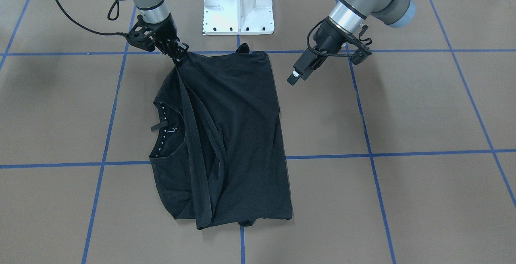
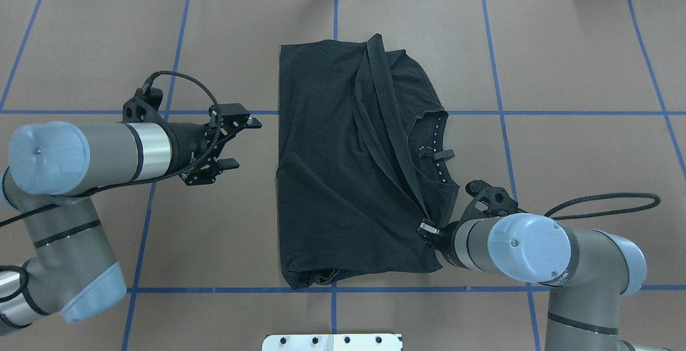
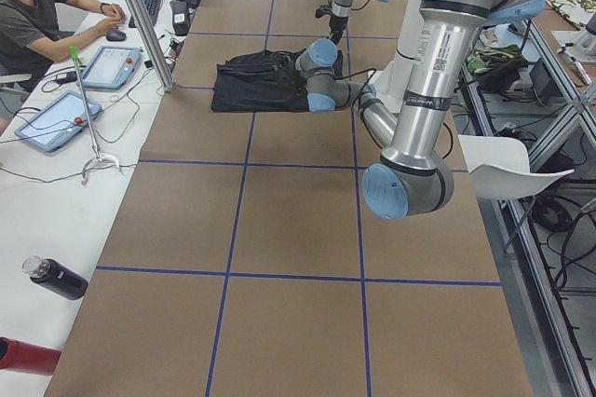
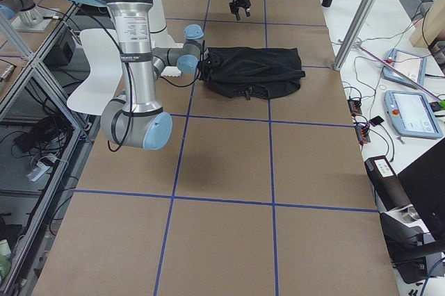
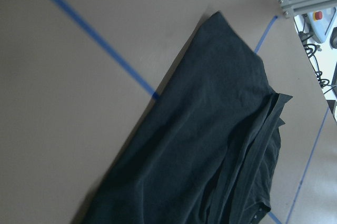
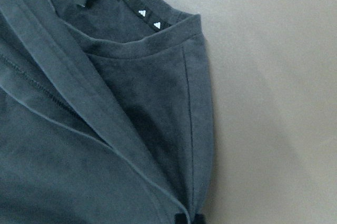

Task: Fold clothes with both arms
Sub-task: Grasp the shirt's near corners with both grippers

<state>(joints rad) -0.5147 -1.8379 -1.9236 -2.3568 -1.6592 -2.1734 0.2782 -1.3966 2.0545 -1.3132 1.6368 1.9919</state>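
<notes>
At the right jaws, closed on a pinch of cloth: the corner of the black T-shirt (image 1: 242, 135) nearest the white base plate (image 1: 238, 14), off to the robot's right of that plate. From the pinch, a long hemmed band (image 1: 192, 135) of soft knit, raised into a ridge and running away from the base plate across the shirt. Beside the band, the neckline (image 2: 437, 150) — curved, stitched, edged inside with small white triangles (image 6: 141, 12). Behind the pinch, the right arm (image 2: 528, 244): grey metal tube, light-blue cap, looped black braided cable (image 2: 605, 201).

At the left jaws, spread apart and holding nothing: only air, just off the shirt's side edge to the robot's left of the base plate, clear of the cloth. Behind them, the left arm (image 2: 96, 152), same grey tube and blue caps.

The T-shirt itself: folded to a rough rectangle, matte and lightly wrinkled, flat on the brown surface (image 1: 403, 107) directly in front of the base plate, one short edge near the plate. Across the surface, thin blue tape lines (image 1: 403, 153) in a grid.
</notes>
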